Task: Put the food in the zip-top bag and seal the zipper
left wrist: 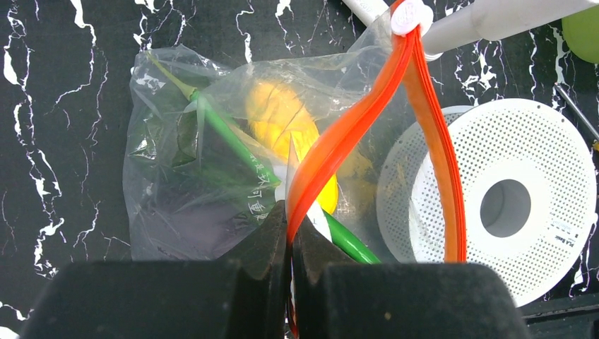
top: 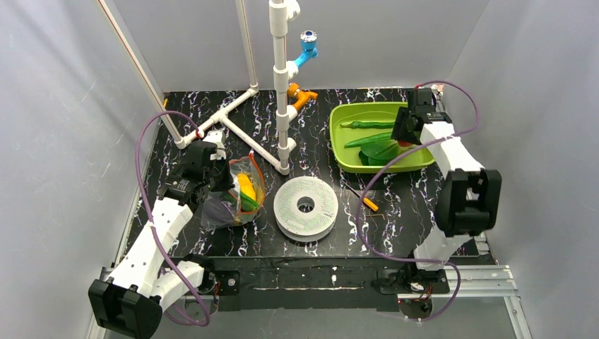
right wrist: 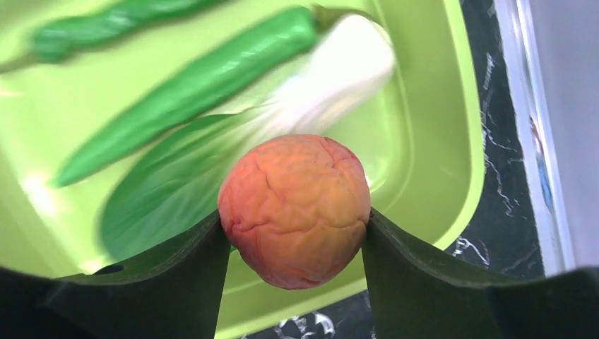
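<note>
— What was made out of the larger things?
— A lime-green tray (top: 376, 113) was seen far right on the table, its edges cut off in the right wrist view. The zip-top bag (left wrist: 176, 176) was laid at the left, beside a white spool (left wrist: 537, 148).
— And the food?
— Green peppers (right wrist: 191, 85) and a blurred bok choy (right wrist: 212, 162) were seen in the tray. A banana (left wrist: 282, 113) was discerned through the plastic; the darker shapes could not be identified.
— The jaws?
— A peach (right wrist: 289, 183) was clamped by the right gripper (right wrist: 294, 217) over the tray. The zipper (left wrist: 346, 127) was pinched by the closed left gripper (left wrist: 289, 233).

left arm (top: 152, 233) folded, fingers (left wrist: 265, 244) pinching the zipper (left wrist: 339, 138), right arm (top: 452, 152) stretched forward, fingers (right wrist: 187, 286) clamping the orange fruit (right wrist: 294, 210)
</note>
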